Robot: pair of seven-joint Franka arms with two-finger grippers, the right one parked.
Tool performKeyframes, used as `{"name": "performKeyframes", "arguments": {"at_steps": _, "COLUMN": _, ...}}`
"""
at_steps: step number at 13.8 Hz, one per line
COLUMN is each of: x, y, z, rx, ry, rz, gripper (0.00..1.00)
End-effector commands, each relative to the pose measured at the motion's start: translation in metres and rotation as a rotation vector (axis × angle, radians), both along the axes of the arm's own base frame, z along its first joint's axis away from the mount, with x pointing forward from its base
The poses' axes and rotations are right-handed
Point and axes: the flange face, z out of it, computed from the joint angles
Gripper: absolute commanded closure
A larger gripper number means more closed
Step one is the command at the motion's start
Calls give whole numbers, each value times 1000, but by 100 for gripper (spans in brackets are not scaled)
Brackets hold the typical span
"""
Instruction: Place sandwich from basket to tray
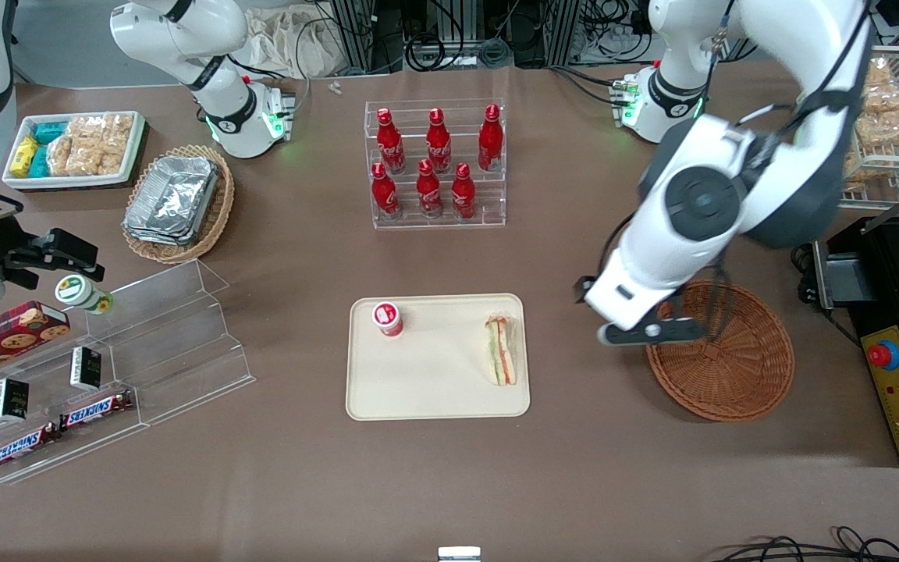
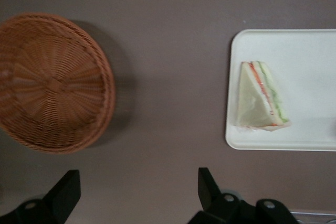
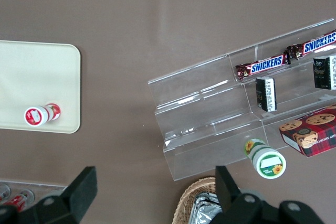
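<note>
The sandwich (image 1: 501, 350) (image 2: 260, 103), a white-bread wedge with orange and green layers, lies flat on the cream tray (image 1: 434, 382) (image 2: 310, 56), at the tray's end nearest the working arm. The reddish-brown wicker basket (image 1: 730, 367) (image 2: 52, 85) stands beside the tray, toward the working arm's end of the table, with nothing in it. My left gripper (image 1: 647, 332) (image 2: 136, 174) hangs open and holds nothing. It is above the bare table between tray and basket, over the basket's rim. Its black fingers (image 2: 209, 184) stand wide apart.
A small red-and-white bottle (image 1: 388, 318) (image 3: 41, 115) stands on the tray's other end. Farther from the camera is a rack of red cola bottles (image 1: 435, 164). A stepped acrylic shelf (image 1: 145, 343) with snacks lies toward the parked arm's end. A control box (image 1: 898, 390) sits beside the basket.
</note>
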Motion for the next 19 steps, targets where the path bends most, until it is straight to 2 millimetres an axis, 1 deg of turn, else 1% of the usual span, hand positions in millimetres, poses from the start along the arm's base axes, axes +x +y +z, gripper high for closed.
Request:
{"name": "performKeyframes", "arguments": {"at_steps": 1, "x": -7, "y": 53, "z": 35, "rx": 18, "ry": 6, "rz": -73, "gripper": 1}}
{"name": "performKeyframes", "arguments": {"at_steps": 3, "x": -11, "y": 87, "z": 59, "rx": 30, "ry": 15, "rz": -108, "gripper": 1}}
{"name": "performKeyframes", "arguments": {"at_steps": 5, "x": -15, "y": 120, "z": 82, "rx": 44, "ry": -5, "rz": -58, "gripper": 0}}
{"name": "performKeyframes", "arguments": {"at_steps": 6, "x": -19, "y": 129, "z": 89, "rx": 53, "ry": -1, "rz": -38, "gripper": 0}}
{"name": "performKeyframes", "arguments": {"at_steps": 9, "x": -17, "y": 138, "z": 91, "rx": 60, "ry": -9, "rz": -31, "gripper": 0}}
{"name": "performKeyframes", "arguments": {"at_steps": 10, "x": -12, "y": 159, "z": 92, "rx": 52, "ry": -14, "rz": 8, "gripper": 0}}
{"name": "performKeyframes", "arguments": {"at_steps": 11, "x": -11, "y": 168, "z": 93, "rx": 50, "ry": -18, "rz": 24, "gripper": 0}}
{"name": "performKeyframes", "arguments": {"at_steps": 14, "x": -8, "y": 174, "z": 95, "rx": 48, "ry": -32, "rz": 31, "gripper": 0}}
{"name": "performKeyframes", "arguments": {"at_steps": 16, "x": -4, "y": 207, "z": 94, "rx": 13, "ry": -27, "rz": 66, "gripper": 0}}
{"name": "performKeyframes", "arguments": {"at_steps": 17, "x": -5, "y": 208, "z": 96, "rx": -9, "ry": -27, "rz": 32, "gripper": 0}}
{"name": "performKeyframes", "arguments": {"at_steps": 18, "x": -4, "y": 227, "z": 96, "rx": -13, "ry": -22, "rz": 24, "gripper": 0}}
{"name": "performKeyframes", "arguments": {"at_steps": 19, "x": -4, "y": 236, "z": 96, "rx": -8, "ry": -21, "rz": 17, "gripper": 0}}
